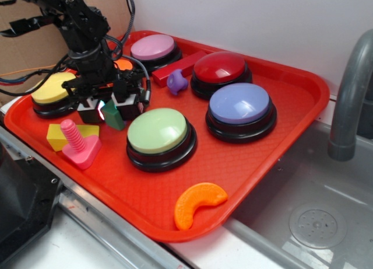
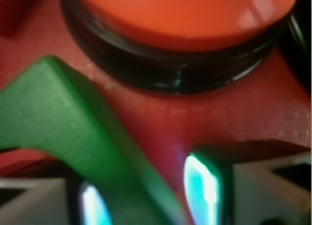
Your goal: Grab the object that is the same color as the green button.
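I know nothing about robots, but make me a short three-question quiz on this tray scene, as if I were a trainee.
1. True or false: the dark green block lies between the gripper fingers.
2. Which button is nearest the orange crescent? A pink button; B green button; C red button.
3. Fill in: the pink peg stands in front of a ____ block.

Key: 1 true; 2 B; 3 yellow.

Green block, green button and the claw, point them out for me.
Green block [image 1: 113,116]: exterior view, front face.
Green button [image 1: 157,130]: exterior view, dome top.
Claw [image 1: 111,105]: exterior view, between its fingertips.
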`<state>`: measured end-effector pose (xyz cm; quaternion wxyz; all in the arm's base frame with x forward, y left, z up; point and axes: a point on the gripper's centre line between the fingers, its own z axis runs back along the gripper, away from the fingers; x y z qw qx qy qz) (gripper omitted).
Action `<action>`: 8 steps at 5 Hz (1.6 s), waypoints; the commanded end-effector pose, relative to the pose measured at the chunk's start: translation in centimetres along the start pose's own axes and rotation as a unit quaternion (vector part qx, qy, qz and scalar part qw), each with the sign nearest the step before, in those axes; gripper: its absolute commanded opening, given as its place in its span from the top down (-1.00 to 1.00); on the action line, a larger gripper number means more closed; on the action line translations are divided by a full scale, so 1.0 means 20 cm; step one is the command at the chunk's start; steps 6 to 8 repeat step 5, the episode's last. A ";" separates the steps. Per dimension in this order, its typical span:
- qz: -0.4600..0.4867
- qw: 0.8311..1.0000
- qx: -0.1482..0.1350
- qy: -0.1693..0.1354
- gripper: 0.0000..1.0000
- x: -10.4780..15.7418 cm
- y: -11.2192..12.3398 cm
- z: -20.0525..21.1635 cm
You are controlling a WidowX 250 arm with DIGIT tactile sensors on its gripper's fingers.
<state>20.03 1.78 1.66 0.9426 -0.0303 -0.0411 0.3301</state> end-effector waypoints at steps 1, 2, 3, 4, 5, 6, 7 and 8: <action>-0.098 0.995 0.004 -0.012 1.00 0.06 -0.15 0.25; -0.179 0.984 0.003 -0.026 1.00 0.07 -0.21 0.49; -0.217 0.975 -0.021 -0.039 1.00 0.08 -0.23 0.68; -0.200 0.978 -0.052 -0.026 1.00 0.08 -0.21 0.75; -0.146 0.989 0.013 -0.019 -0.62 0.14 -0.17 0.72; -0.146 0.989 0.013 -0.019 -0.62 0.14 -0.17 0.72; -0.146 0.989 0.013 -0.019 -0.62 0.14 -0.17 0.72; -0.146 0.989 0.013 -0.019 -0.62 0.14 -0.17 0.72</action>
